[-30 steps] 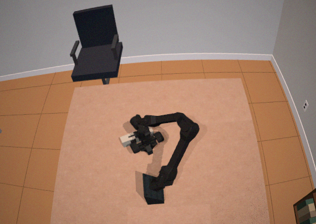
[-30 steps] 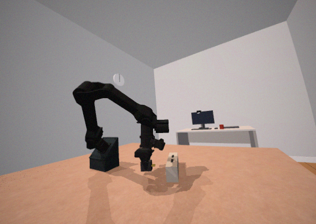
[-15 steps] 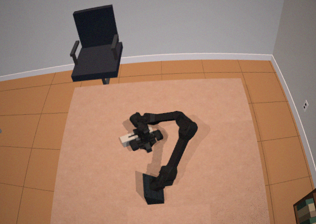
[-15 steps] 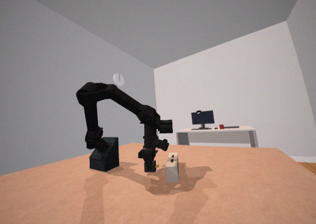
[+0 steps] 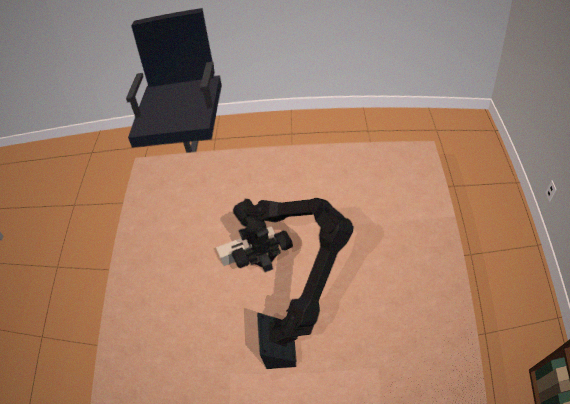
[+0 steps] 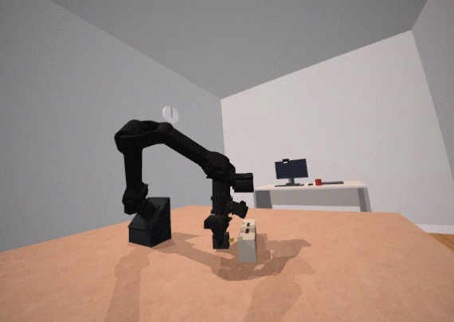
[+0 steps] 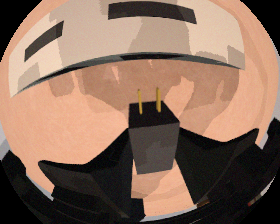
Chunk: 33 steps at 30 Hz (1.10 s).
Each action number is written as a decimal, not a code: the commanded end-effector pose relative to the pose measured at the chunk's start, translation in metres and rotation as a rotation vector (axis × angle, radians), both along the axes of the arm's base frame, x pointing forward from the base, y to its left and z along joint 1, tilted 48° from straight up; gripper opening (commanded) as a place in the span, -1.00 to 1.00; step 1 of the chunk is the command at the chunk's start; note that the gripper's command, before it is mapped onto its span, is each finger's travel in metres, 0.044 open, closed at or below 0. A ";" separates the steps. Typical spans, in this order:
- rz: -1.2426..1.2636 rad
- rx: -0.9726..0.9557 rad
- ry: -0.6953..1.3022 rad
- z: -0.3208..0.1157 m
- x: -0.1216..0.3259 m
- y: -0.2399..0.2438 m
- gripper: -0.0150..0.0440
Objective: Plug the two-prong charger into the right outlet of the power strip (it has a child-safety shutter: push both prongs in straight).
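My gripper (image 7: 148, 129) (image 6: 221, 237) is shut on the dark two-prong charger (image 7: 153, 135) (image 6: 224, 242). Its two brass prongs (image 7: 149, 101) (image 6: 231, 240) point away from the fingers towards the power strip, with a gap between them. The pale power strip (image 5: 226, 252) (image 6: 247, 249) (image 7: 86, 42) stands upright on the table. Two dark slots show on its top in the exterior view and the wrist view. The face turned to the charger is nearly edge-on in the wrist view, so its outlet openings cannot be made out. The arm covers part of the strip in the top view.
The arm's dark base (image 5: 277, 348) (image 6: 150, 228) stands on the table (image 5: 165, 306) (image 6: 358, 268). The arm reaches over from it in a bent arc. A chair (image 5: 175, 101) stands beyond the table edge. A desk with a monitor (image 6: 291, 169) is in the background.
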<state>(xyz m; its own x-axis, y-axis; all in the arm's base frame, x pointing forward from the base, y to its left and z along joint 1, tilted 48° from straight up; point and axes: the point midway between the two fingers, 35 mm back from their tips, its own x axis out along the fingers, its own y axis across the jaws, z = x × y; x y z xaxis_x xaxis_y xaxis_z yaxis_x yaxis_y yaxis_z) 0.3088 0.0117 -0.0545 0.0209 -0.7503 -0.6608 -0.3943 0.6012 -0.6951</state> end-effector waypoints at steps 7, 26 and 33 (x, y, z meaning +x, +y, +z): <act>-0.010 -0.001 -0.016 -0.003 0.011 0.002 -0.49; -0.010 -0.001 -0.016 -0.002 0.011 0.002 -0.49; -0.010 -0.001 -0.016 -0.002 0.011 0.002 -0.49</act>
<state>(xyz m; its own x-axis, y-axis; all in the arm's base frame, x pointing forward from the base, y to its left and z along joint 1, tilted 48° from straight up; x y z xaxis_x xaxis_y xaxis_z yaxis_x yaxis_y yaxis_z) 0.3187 0.0132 -0.0576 0.0217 -0.7496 -0.6615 -0.3816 0.6053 -0.6985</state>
